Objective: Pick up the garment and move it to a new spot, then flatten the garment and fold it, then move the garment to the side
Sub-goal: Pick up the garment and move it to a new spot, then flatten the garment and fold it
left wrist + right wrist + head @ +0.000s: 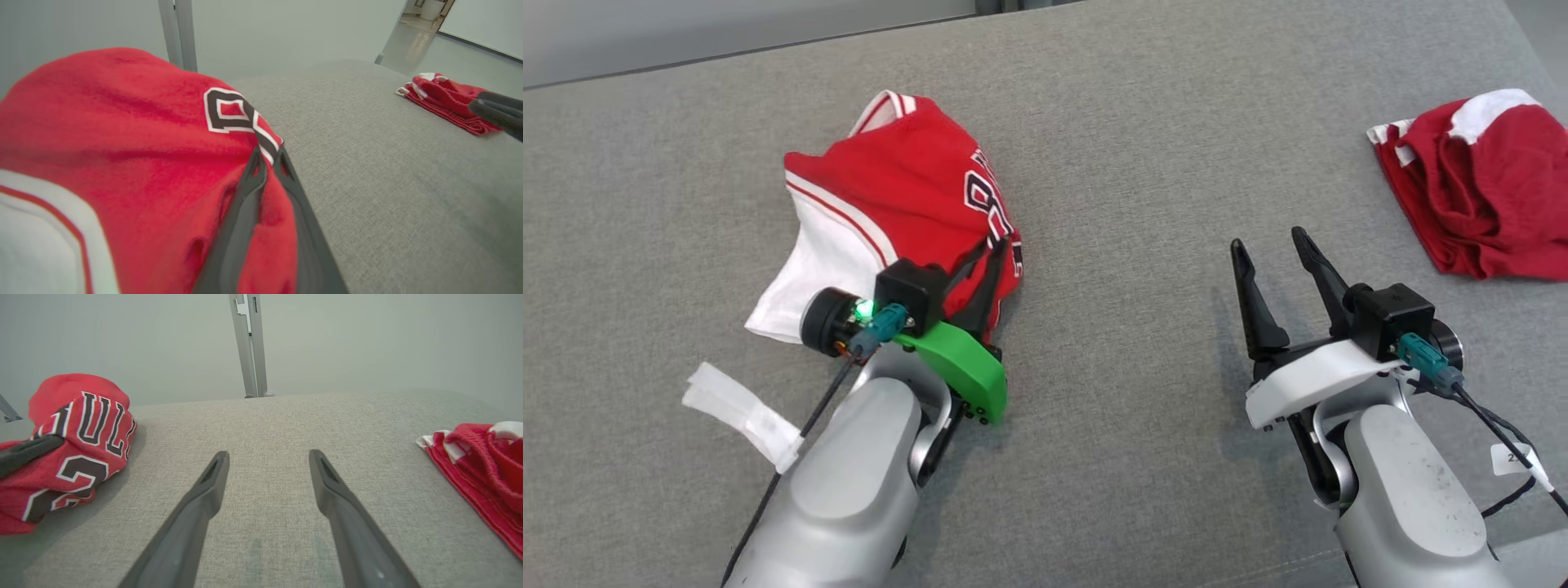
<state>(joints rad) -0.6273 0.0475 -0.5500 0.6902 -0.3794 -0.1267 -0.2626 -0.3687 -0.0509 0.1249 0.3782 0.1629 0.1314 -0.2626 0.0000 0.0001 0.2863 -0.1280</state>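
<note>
The left gripper was clamped on a fold of the red jersey, bunched at the left of the grey cushion (white panel showing); the right gripper stood with jaws wide, empty.

Soft, even light, faint shadows; the garment blurs in the near foreground.

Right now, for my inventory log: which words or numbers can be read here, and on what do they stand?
"ULL": black letters on the red jersey, the word cut off by a fold.
"2": the number below them on the same jersey.
The white tag on the right arm's cable: too small to read.
</note>
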